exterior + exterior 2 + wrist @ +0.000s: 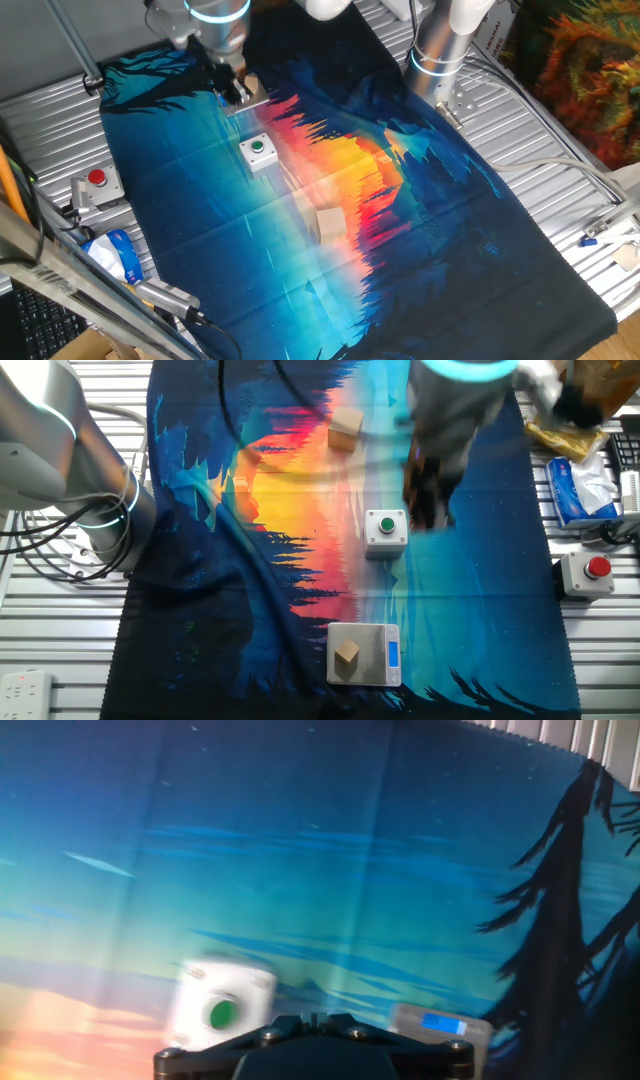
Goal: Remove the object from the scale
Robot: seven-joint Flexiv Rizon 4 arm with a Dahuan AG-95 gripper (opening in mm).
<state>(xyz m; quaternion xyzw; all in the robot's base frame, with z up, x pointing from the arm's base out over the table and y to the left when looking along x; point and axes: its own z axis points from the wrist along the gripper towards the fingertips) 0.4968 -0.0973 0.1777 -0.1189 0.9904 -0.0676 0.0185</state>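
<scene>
One tan block (346, 654) sits upright on the scale (372, 630); blurred pincer (428, 500) is closed.

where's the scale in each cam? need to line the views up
One fixed view: scale at upper left, mostly hidden under the hand; the tan block peeks out beside it.
The other fixed view: bottom centre, in full view, block on it.
Hand view: bottom edge, right of centre, only its blue-display end shows; block not visible.
Shared landmark: green-button box, next to the scale in all three views.
</scene>
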